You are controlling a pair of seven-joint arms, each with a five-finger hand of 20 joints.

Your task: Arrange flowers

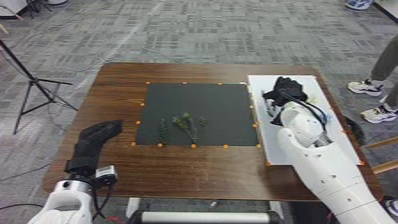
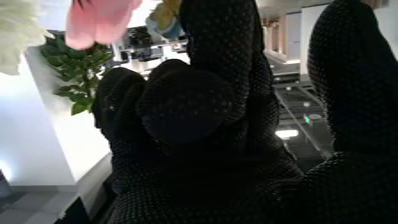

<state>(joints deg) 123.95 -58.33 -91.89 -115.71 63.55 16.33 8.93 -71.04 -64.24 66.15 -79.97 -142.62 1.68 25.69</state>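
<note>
- Three green sprigs (image 1: 187,125) lie apart near the near edge of one dark mat (image 1: 195,100), the middle one largest.
- Two hands: the left hand (image 1: 98,132), partly open, is by the left edge of the table (image 1: 120,95); the right hand (image 1: 286,90) is above the white board (image 1: 277,150), near its far edge; its grip cannot be told.
- Right wrist view: one pink flower (image 2: 111,20) and one white flower (image 2: 19,30), both cut off; one leafy stem (image 2: 75,70), partly hidden.
</note>
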